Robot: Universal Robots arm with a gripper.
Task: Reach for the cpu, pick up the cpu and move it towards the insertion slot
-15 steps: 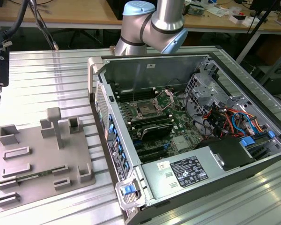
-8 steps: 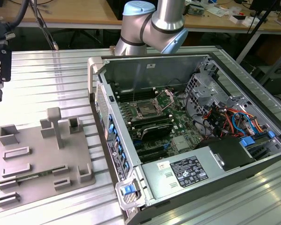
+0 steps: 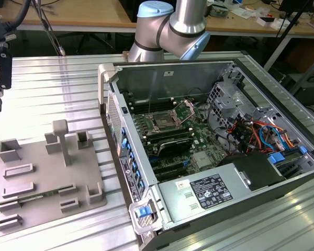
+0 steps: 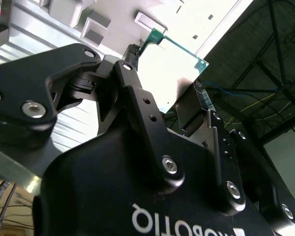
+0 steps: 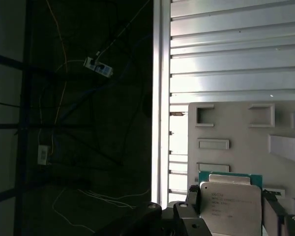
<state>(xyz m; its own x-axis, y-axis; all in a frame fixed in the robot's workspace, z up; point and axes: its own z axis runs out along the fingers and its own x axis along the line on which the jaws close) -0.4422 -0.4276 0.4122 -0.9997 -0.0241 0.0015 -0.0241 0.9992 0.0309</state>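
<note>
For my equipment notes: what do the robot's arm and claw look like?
The arm is silver tubing with pale blue joint caps. The claw is black, with jointed link bars, silver screw heads and white lettering.

Robotics lab: open computer case on slatted metal table, workbenches behind.

An open metal computer case is lying on the ribbed metal table, its square shiny-framed insertion slot (dark centre) facing up; a grey plastic tray with raised blocks is resting at the exterior view's left.
</note>
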